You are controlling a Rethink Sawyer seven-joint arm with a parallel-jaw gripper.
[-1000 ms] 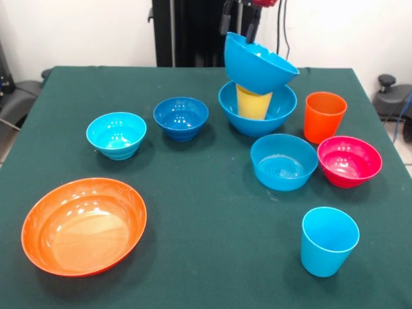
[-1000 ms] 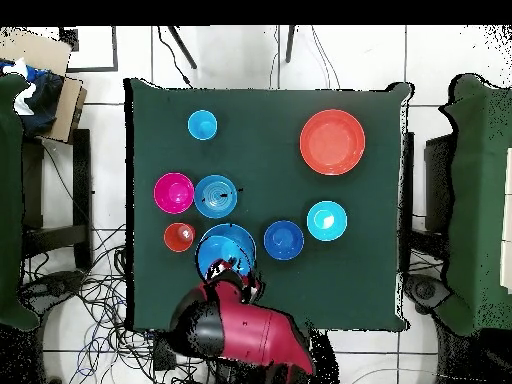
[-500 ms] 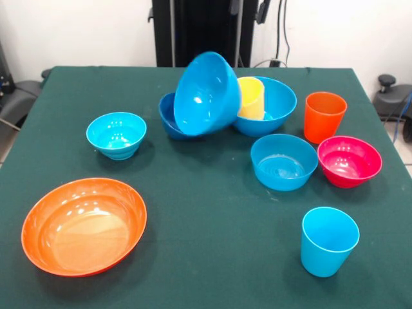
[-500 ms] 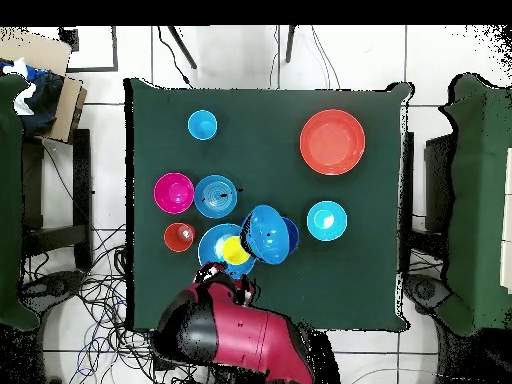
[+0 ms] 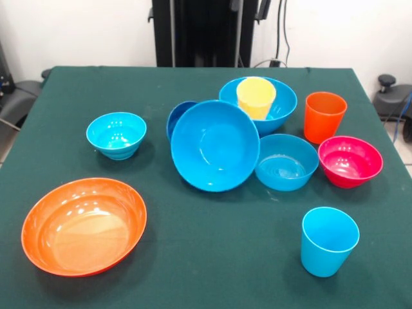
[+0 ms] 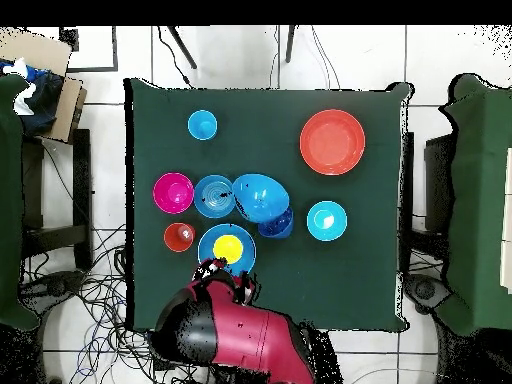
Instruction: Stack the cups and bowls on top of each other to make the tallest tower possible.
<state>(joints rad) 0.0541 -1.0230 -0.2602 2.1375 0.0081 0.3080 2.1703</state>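
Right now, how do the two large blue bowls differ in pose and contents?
The tipped large blue bowl lies tilted on its side, its opening facing the front camera; the upright large blue bowl sits level on the table. The tipped one is empty and leans against the small dark blue bowl; the upright one holds the yellow cup. Both look alike in colour, gloss and size.

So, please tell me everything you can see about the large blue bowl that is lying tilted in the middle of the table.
The large blue bowl is glossy, smooth plastic, round and deep, empty inside. It is tipped on its side, its opening turned toward the front camera. It leans against the small dark blue bowl behind it and seems to touch the medium light blue bowl beside it. The gripper is not holding it.
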